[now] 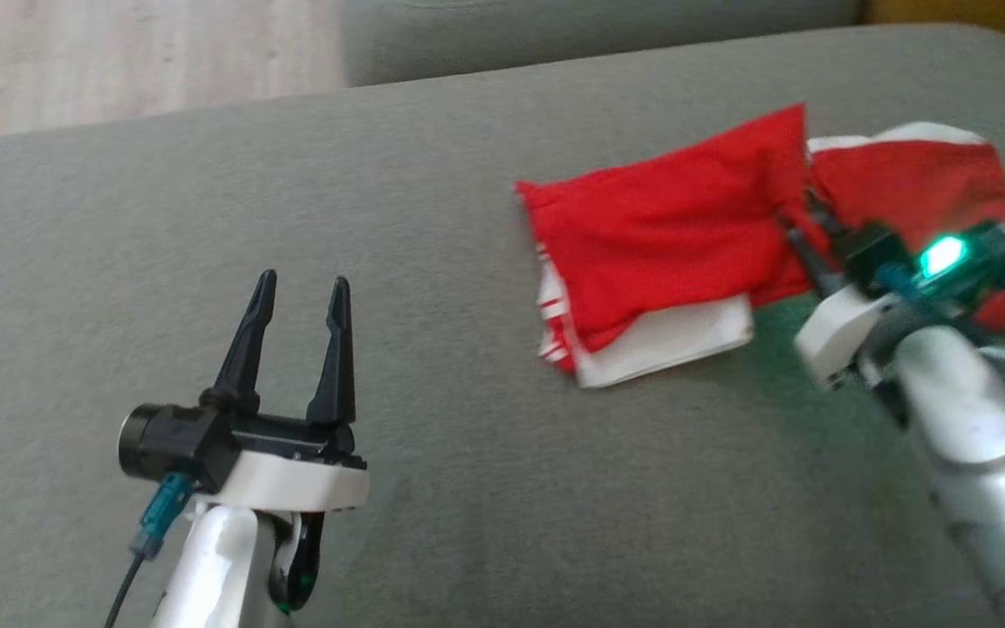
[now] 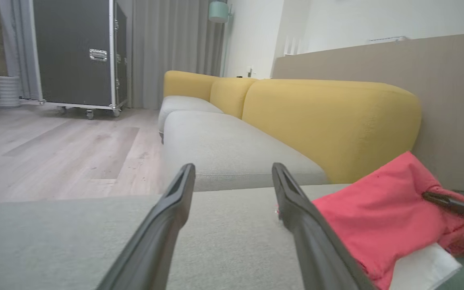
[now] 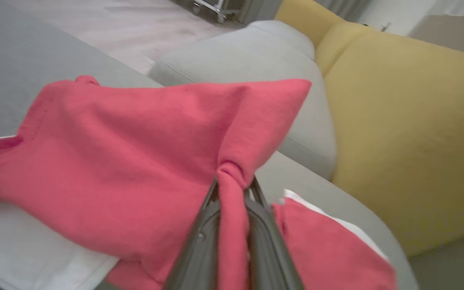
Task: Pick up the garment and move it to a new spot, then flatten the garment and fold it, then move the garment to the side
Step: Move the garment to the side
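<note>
Right wrist view: our right gripper (image 3: 234, 183) pinches a bunched fold of the red-and-white garment (image 3: 135, 137), which spreads left of the fingertips across the grey cushion (image 1: 380, 218); our left gripper (image 1: 304, 290) stands spread, empty.

Soft red-and-white cloth garment (image 1: 668, 235), matt grey woven cushion (image 1: 380, 174), pale wood floor (image 1: 119, 61)

A grey seat cushion (image 1: 433, 218) spreads under the left jaws and the right jaws. Straight ahead of the left jaws lies a second grey cushion (image 2: 224, 149), with yellow backrests (image 2: 336, 121) ahead and to their right. Pale wood floor (image 2: 54, 153) runs ahead to the left, where a black flight case (image 2: 75, 52) on castors stands far off beside grey curtains (image 2: 167, 48).
</note>
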Motion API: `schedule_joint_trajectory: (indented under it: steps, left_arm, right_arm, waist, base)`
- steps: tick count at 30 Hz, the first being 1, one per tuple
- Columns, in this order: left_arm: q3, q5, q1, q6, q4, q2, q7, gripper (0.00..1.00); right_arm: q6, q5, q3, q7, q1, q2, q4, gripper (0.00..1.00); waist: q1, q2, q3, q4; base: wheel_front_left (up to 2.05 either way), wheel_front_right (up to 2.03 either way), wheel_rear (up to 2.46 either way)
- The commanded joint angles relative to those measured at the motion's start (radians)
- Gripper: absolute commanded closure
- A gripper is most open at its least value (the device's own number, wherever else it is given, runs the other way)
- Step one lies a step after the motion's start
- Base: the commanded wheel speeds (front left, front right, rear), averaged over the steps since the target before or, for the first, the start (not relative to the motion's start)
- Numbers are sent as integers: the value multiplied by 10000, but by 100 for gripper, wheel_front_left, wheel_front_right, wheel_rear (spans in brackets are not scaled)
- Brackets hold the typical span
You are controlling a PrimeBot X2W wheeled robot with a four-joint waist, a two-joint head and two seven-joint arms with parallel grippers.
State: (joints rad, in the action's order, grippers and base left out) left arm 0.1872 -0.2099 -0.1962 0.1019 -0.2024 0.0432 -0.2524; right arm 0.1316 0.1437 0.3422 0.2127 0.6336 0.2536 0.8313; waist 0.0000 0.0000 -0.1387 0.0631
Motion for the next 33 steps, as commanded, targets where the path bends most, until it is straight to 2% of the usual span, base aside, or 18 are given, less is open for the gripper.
schedule_joint_trajectory:
  steps: [1,9,15,19,23,24,25,31,33]
  left_arm:
    - [-327,93,-365,-27,371,70,-93,0]
    - [-347,350,-909,48,435,70,-93,0]
    - [-200,424,-1393,137,326,70,-93,0]
    - [-196,462,-1576,179,261,70,-93,0]
    - [-228,522,-1708,209,236,70,-93,0]
    - [-231,532,-1735,215,239,70,-93,0]
    - [-237,540,-1753,220,238,70,-93,0]
    - [-345,470,-1681,240,83,70,-93,0]
    - [-444,453,-1538,244,47,70,-93,0]
  right_arm:
    - [-9,70,114,-22,450,208,-389,100]
    - [-9,-331,195,-926,985,2117,-1659,100]
    - [-9,-465,-294,-1638,1092,3408,-1576,100]
    - [-9,-418,-894,-1828,1035,3752,-1282,100]
    - [-9,-371,-1325,-1817,969,3708,-956,100]
    - [-9,-341,-1414,-1789,964,3676,-892,92]
    - [-9,-346,-1534,-1734,965,3616,-837,0]
    - [-9,-90,-2120,-1392,1073,3205,-794,0]
    - [-9,-142,-2434,-1183,1130,2780,-885,0]
  waist:
    - [0,0,-144,415]
    - [0,0,-1007,1050]
    - [0,0,-1635,980]
    - [0,0,-1878,878]
    - [0,0,-2050,779]
    - [0,0,-2082,753]
    - [0,0,-2097,734]
    - [0,0,-1839,680]
    - [0,0,-1472,696]
  base:
    - [0,0,0]
    - [0,0,0]
    - [0,0,0]
    - [0,0,0]
    - [0,0,0]
    - [0,0,0]
    - [0,0,0]
    - [0,0,0]
    - [0,0,0]
